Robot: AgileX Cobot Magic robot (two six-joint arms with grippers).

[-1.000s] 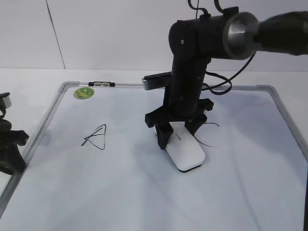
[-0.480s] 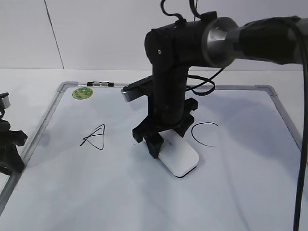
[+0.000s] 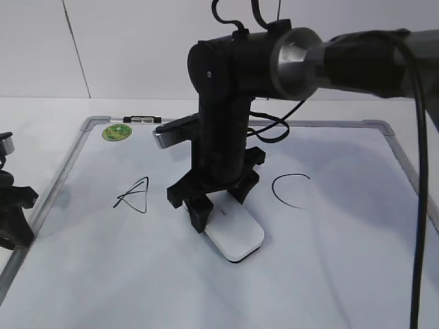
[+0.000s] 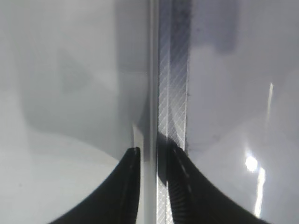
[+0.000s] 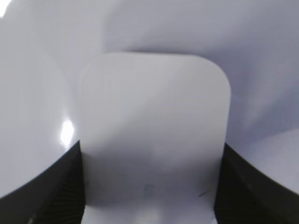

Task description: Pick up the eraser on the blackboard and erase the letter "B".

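The white eraser (image 3: 234,238) lies flat on the blackboard (image 3: 322,274), between a black "A" (image 3: 135,195) on the left and a "C" (image 3: 289,189) on the right. My right gripper (image 3: 218,203) is shut on the eraser's far end and presses it on the board. In the right wrist view the eraser (image 5: 152,130) fills the gap between the two jaws (image 5: 150,186). The letter "B" does not show. My left gripper (image 3: 14,219) sits at the board's left frame edge (image 4: 172,93), its jaws (image 4: 152,156) nearly closed over the frame.
A round green sticker (image 3: 117,132) and a small black-and-silver marker (image 3: 143,120) sit at the board's top left frame. The silver frame (image 3: 405,154) bounds the board on the right. A white wall stands behind.
My right gripper has slid the eraser to the left across the board, from beside the "C" toward the "A". The "C" has come fully into view. The left arm has not moved.
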